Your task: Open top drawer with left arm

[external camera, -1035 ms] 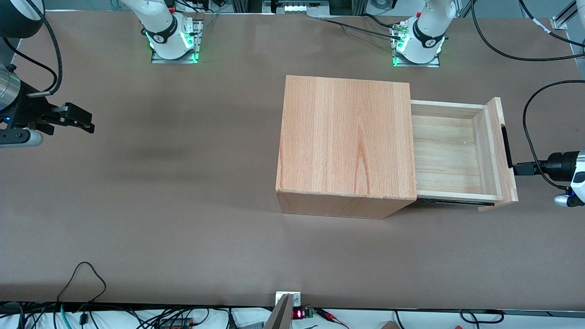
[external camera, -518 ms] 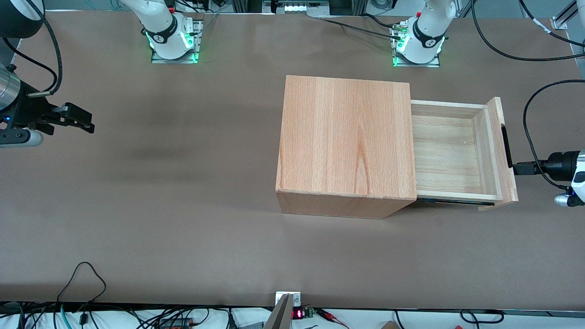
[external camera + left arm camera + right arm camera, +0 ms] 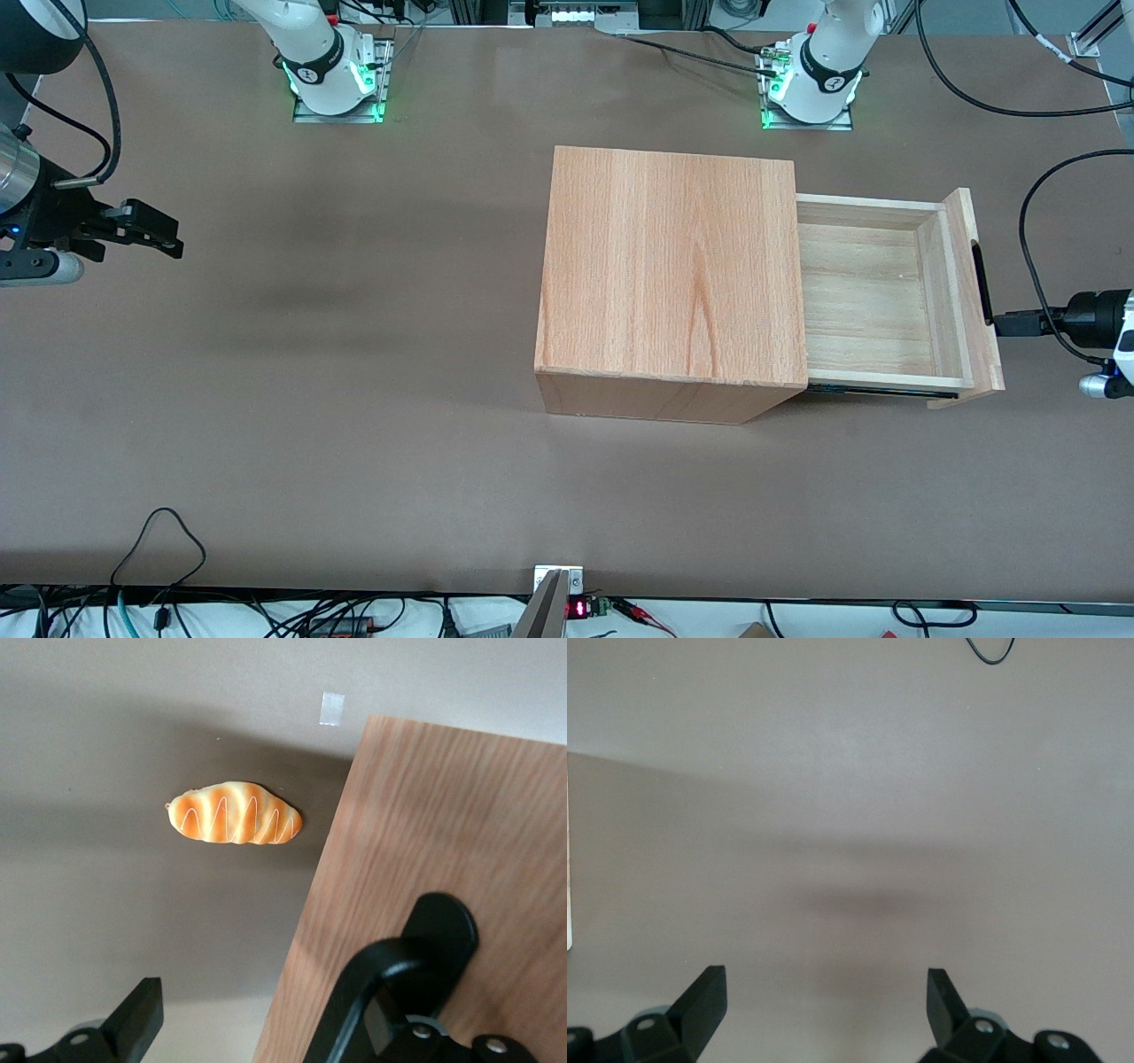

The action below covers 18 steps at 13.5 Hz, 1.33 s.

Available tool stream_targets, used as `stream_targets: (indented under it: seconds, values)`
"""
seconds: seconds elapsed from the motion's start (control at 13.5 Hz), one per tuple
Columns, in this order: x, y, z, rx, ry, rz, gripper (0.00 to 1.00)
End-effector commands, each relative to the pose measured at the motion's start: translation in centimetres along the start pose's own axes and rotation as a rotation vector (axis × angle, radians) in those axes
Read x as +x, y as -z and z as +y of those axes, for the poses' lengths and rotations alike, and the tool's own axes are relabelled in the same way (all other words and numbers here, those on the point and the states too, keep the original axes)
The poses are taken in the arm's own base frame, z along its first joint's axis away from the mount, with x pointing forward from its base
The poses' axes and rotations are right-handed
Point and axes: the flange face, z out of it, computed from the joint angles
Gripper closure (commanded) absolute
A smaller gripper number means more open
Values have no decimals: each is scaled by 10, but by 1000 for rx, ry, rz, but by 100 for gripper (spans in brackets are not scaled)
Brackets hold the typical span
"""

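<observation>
Now the hand [image 3: 1005, 325] touches the top drawer [image 3: 877, 297] handle [image 3: 981, 283].

Pale matt wood top drawer [image 3: 873, 297]

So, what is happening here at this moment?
The left arm is working on the top drawer of a wooden cabinet. The drawer is already pulled well out of the cabinet, and its tray is empty. The gripper sits at the drawer's front panel, right by the black bar handle; its fingers are spread open, one of them lying against the wood. The wrist camera also shows a toy bread roll lying on the brown table beside the drawer front.
</observation>
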Motion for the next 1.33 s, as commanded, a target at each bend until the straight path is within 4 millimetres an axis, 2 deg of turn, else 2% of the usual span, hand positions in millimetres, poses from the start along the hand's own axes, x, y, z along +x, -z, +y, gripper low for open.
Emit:
stream_targets:
  seconds: [0.0,0.3,0.37,0.44,0.74,0.89,1.04,1.26]
  values:
    - [-6,12,0,-16,-9,1,0]
    - [-15,25,4,-11,-16,0,0]
    - [-17,47,9,5,-25,39,0]
    - [-20,57,8,2,-27,35,0]
    - [-28,75,8,1,-30,39,0]
    - [-30,76,15,0,-39,30,0]
    - [-41,101,36,45,-67,59,0]
    - [-57,117,82,113,-123,83,0]
